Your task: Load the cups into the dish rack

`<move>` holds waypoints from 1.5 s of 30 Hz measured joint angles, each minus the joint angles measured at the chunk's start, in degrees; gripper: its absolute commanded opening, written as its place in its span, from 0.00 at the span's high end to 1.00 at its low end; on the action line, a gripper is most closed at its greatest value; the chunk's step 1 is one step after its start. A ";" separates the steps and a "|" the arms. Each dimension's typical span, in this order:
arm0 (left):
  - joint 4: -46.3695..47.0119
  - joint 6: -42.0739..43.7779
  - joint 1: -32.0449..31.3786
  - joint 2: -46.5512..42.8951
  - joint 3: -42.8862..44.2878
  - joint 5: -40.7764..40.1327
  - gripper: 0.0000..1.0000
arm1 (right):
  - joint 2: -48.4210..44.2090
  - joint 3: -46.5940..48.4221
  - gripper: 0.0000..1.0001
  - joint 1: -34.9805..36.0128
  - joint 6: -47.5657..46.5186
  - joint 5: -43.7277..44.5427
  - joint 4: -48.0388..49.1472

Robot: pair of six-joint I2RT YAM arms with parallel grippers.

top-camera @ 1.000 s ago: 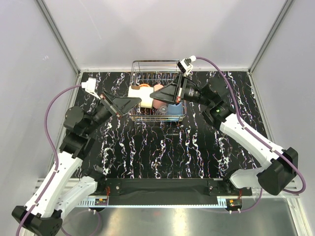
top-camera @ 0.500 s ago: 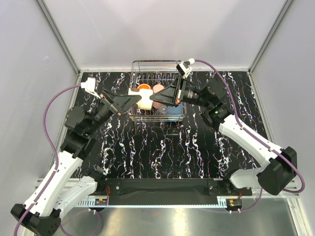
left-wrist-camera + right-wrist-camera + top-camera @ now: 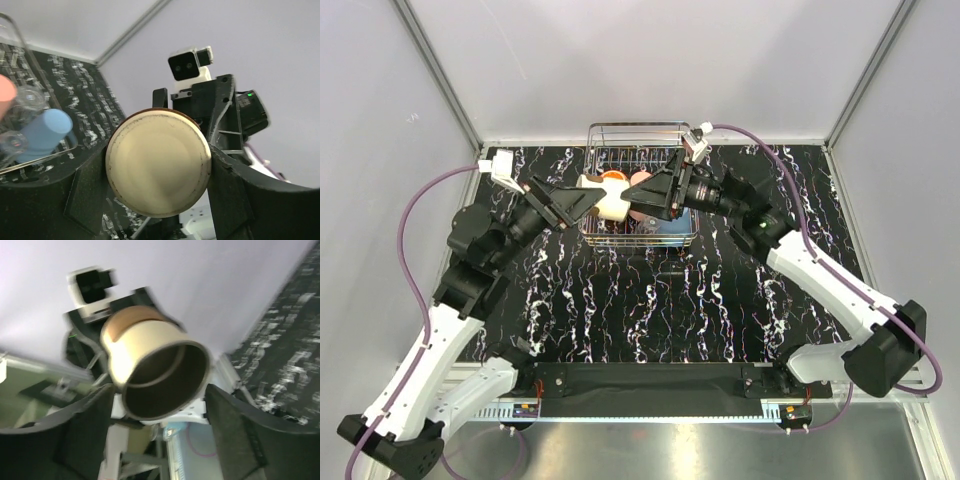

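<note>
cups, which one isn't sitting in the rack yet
The beige cup, held sideways in the left gripper over the dish rack. The orange cup, pink cup and blue cup are already inside it.

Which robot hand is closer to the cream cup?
Left. The left gripper is clamped on the cream cup; the right gripper is open at its mouth end, a finger on either side.

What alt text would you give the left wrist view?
The round base of a beige cup fills the centre, gripped between the left fingers. Behind it sits the right arm's wrist camera; at far left a light blue cup lies in the dish rack.
</note>
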 measured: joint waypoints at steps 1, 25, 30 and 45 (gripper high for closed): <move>-2.38 1.11 0.00 0.57 1.53 -0.68 1.00 | 0.00 1.36 0.10 0.00 -2.49 2.03 -4.94; -39.71 27.21 -3.45 42.47 31.23 -26.01 1.00 | -6.91 20.11 0.00 -0.07 -31.56 46.42 -68.46; -40.70 28.06 -3.48 46.21 31.30 -29.05 1.00 | -5.70 20.11 0.00 -0.07 -31.98 46.40 -68.65; -35.17 29.44 -2.23 51.91 29.14 -31.74 1.00 | -2.62 20.09 0.00 -0.07 -32.17 45.66 -66.60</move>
